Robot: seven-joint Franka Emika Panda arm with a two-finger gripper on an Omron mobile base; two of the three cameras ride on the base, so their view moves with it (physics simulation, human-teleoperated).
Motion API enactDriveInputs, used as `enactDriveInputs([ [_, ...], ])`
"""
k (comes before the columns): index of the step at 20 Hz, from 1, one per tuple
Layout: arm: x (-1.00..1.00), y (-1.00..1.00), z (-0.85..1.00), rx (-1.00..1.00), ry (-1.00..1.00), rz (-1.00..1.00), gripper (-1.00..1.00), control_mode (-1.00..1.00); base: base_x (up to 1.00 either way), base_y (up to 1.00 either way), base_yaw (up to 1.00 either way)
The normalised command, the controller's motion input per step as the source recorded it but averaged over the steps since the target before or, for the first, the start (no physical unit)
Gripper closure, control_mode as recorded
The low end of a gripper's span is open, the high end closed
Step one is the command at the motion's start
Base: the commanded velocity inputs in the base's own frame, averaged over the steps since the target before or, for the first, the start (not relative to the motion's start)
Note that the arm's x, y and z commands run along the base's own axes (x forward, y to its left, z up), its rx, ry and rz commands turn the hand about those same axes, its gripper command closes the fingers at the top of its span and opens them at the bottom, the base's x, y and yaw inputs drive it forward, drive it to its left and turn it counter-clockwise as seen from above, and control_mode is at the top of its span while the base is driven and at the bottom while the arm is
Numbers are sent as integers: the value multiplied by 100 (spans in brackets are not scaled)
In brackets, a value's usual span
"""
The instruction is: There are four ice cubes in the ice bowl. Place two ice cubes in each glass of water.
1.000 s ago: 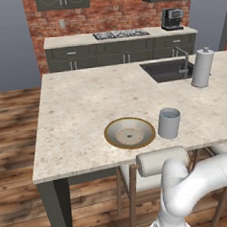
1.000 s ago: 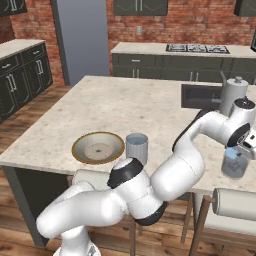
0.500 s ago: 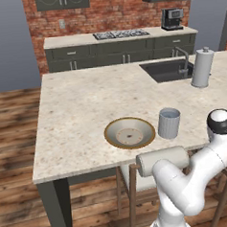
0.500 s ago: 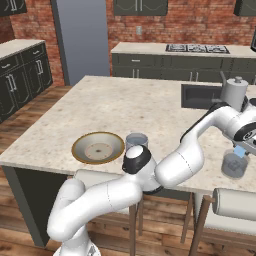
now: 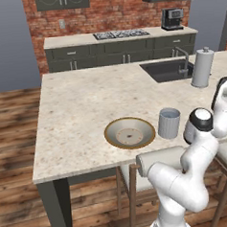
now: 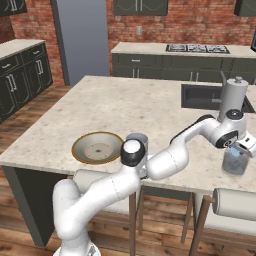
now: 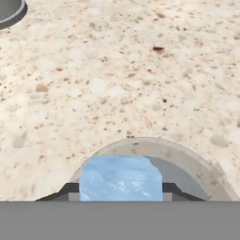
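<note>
Hand view shows the hand [image 7: 121, 194] gripping an ice cube [image 7: 120, 178] directly over the rim of a glass [image 7: 185, 161] on the table [image 7: 117, 79]. Left of that glass stands the second glass [image 6: 137, 145], then the bowl [image 6: 97, 148].

We find no readable text, labels, brand names, numbers or signs anywhere in these kitchen pictures. The coffee machine [image 5: 172, 19] on the back counter shows no legible marking, and the tall white cylinder [image 5: 201, 68] by the sink is plain.
</note>
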Motion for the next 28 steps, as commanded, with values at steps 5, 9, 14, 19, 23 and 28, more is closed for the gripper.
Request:
enactDriveInputs([
  [5, 29, -98, 62, 32, 8, 0, 100, -100, 0, 0, 0],
  [9, -15, -41, 20, 16, 0, -2, -100, -100, 0, 0, 0],
  [14, -14, 5, 14, 0, -2, 0, -100, -100, 0, 0, 0],
  [19, -9, 24, 78, 0, -1, 0, -100, -100, 0, 0, 0],
  [23, -14, 23, 100, 0, 0, 0, -100, -100, 0, 0, 0],
  [28, -36, 65, 100, 2, -3, 9, -100, -100, 0, 0, 0],
])
